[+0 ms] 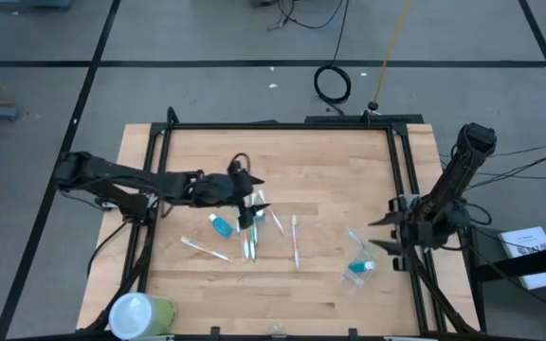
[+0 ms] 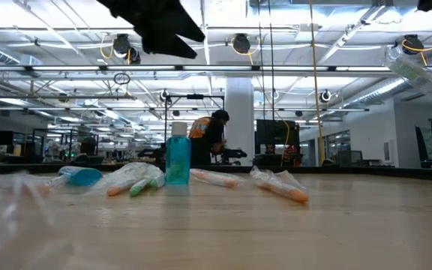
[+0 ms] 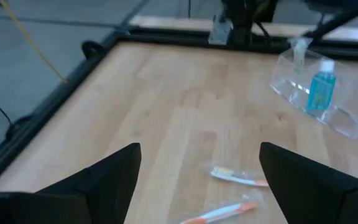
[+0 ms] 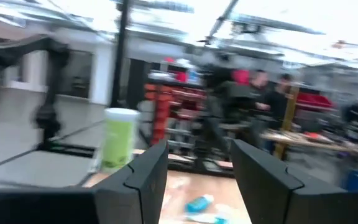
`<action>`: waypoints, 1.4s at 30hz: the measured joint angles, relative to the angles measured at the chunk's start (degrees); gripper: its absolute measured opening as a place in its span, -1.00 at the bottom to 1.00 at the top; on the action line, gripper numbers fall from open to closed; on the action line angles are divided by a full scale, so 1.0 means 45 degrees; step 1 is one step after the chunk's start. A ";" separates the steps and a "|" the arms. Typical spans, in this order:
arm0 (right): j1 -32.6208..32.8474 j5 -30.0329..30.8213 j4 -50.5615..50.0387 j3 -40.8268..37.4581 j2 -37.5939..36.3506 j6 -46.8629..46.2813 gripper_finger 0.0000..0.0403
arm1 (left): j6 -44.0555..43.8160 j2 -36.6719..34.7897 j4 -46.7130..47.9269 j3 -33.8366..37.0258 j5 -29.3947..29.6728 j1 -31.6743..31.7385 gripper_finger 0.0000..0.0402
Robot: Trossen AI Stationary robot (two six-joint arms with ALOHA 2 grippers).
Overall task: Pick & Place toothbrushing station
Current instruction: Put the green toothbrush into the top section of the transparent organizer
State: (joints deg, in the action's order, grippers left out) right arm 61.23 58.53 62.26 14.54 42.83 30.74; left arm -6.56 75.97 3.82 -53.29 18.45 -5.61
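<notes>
Several thin toothbrushes lie scattered on the wooden table, most of them in crinkly clear wrappers: one white-handled with an orange tip toward the near-left, a green pair just beside the left gripper, and a pale one with orange accents at mid-table. A small teal tube stands upright beside the green pair, by the left gripper's fingers, and in the low view it rises above the wrapped brushes around it. Toward the right side a clear plastic holder rests on the wood with a second teal tube inside it; a further brush sticks up out of it. The left gripper hovers above the middle cluster with its fingers spread wide and nothing between them, as its wrist view shows. The right gripper moves near the right edge of the table, apart from the holder, fingers parted and empty. I judge the brushes to be light and stiff but slippery in their film, so a pinch across the middle of a handle looks safest; the holder seems thin-walled and likely to skid or flex, best taken by one rim. A large yellow-green container with a white top stands at the near-left corner, well apart.
</notes>
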 joint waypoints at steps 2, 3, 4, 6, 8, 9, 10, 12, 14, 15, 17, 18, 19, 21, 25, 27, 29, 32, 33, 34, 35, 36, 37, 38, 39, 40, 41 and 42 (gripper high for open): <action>-0.0009 0.0696 0.0014 0.0210 -0.0321 0.0346 -0.15 | -0.0018 -0.0461 -0.0668 0.0646 0.0460 -0.0160 0.68; -0.0013 0.0774 0.0000 0.0224 -0.0497 0.0559 -0.15 | -0.0041 -0.0667 -0.1086 0.1002 0.0643 -0.0242 0.68; -0.0041 0.0835 -0.0082 0.0219 -0.0658 0.0792 -0.15 | -0.0130 -0.0822 -0.1491 0.1370 0.0846 -0.0309 0.68; -0.0180 0.0830 -0.0244 0.0219 -0.0952 0.1151 -0.15 | -0.0434 -0.0976 -0.2190 0.2013 0.1126 -0.0379 0.68; -0.0394 0.0838 -0.0453 0.0214 -0.1249 0.1379 -0.15 | -0.0871 -0.1070 -0.2293 0.2595 0.1220 -0.0381 0.68; -0.0554 0.0837 -0.0608 0.0214 -0.1390 0.1411 -0.15 | -0.1169 -0.1074 -0.2276 0.2808 0.1265 -0.0358 0.68; -0.0727 0.0820 -0.0838 0.0214 -0.1504 0.1357 -0.15 | -0.1486 -0.1074 -0.2298 0.2980 0.1307 -0.0297 0.68; -0.1139 0.0588 -0.1518 0.0214 -0.1679 0.0873 -0.15 | -0.2099 -0.1083 -0.2120 0.3308 0.1475 -0.0169 0.68; -0.1593 0.0148 -0.2504 0.0214 -0.1787 0.0035 -0.15 | -0.2542 -0.1079 -0.2088 0.3580 0.1561 -0.0034 0.68; -0.1830 -0.0218 -0.3016 0.0214 -0.1845 -0.0513 -0.15 | -0.2594 -0.1079 -0.2078 0.3676 0.1571 0.0053 0.68; -0.2295 -0.1170 -0.4024 0.0218 -0.1991 -0.1557 -0.15 | -0.2579 -0.1079 -0.2091 0.3729 0.1575 0.0166 0.68; -0.2545 -0.1747 -0.4437 0.0214 -0.2077 -0.2106 -0.15 | -0.2492 -0.1079 -0.2165 0.3729 0.1579 0.0228 0.68; -0.2819 -0.2334 -0.4781 0.0216 -0.2177 -0.2586 -0.15 | -0.2333 -0.1082 -0.2254 0.3729 0.1575 0.0291 0.68; -0.3424 -0.3512 -0.5463 0.0219 -0.2335 -0.3580 -0.16 | -0.2017 -0.1083 -0.2351 0.3729 0.1575 0.0429 0.68; -0.4773 -0.5679 -0.6943 0.0224 -0.2530 -0.5465 -0.22 | -0.1889 -0.1083 -0.2195 0.3729 0.1507 0.0731 0.68; -0.5488 -0.6430 -0.7763 0.0363 -0.2558 -0.6304 -0.26 | -0.1897 -0.1079 -0.2061 0.3729 0.1284 0.0882 0.68; -0.6143 -0.6739 -0.9034 0.0746 -0.2587 -0.7059 -0.29 | -0.2047 -0.1079 -0.1920 0.3729 0.0968 0.1026 0.68; -0.7090 -0.6739 -1.1532 0.1650 -0.2579 -0.8019 -0.32 | -0.2433 -0.1079 -0.1502 0.3729 0.0744 0.1265 0.68; -0.7384 -0.6743 -1.2426 0.1968 -0.2563 -0.8328 -0.33 | -0.2624 -0.1079 -0.1346 0.3729 0.0747 0.1349 0.68; -0.7655 -0.6743 -1.3229 0.2291 -0.2539 -0.8606 -0.33 | -0.2801 -0.1079 -0.1215 0.3729 0.0750 0.1421 0.68; -0.7886 -0.6739 -1.3925 0.2601 -0.2502 -0.8792 -0.33 | -0.2942 -0.1079 -0.1068 0.3729 0.0747 0.1508 0.68; -0.8111 -0.6738 -1.4480 0.2858 -0.2458 -0.8910 -0.33 | -0.3027 -0.1079 -0.0922 0.3729 0.0744 0.1587 0.68; -0.8326 -0.6742 -1.4855 0.3067 -0.2415 -0.8978 -0.33 | -0.3084 -0.1079 -0.0786 0.3729 0.0747 0.1677 0.68; -0.8512 -0.6733 -1.5097 0.3221 -0.2377 -0.8974 -0.32 | -0.3198 -0.1079 -0.0610 0.3729 0.0733 0.1762 0.68; -0.8669 -0.6716 -1.5129 0.3274 -0.2366 -0.8916 -0.32 | -0.3430 -0.1079 -0.0391 0.3729 0.0708 0.1849 0.68; -0.8791 -0.6705 -1.5067 0.3279 -0.2367 -0.8814 -0.31 | -0.3772 -0.1079 -0.0153 0.3729 0.0638 0.1956 0.68; -0.8878 -0.6704 -1.5019 0.3279 -0.2372 -0.8673 -0.31 | -0.4140 -0.1079 0.0098 0.3729 0.0549 0.2067 0.68; -0.8938 -0.6700 -1.5004 0.3279 -0.2375 -0.8598 -0.30 | -0.4552 -0.1079 0.0378 0.3729 0.0474 0.2180 0.68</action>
State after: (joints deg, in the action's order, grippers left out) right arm 21.01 28.38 -5.26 29.30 32.14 -7.95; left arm -27.04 71.11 5.52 -36.51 20.59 4.20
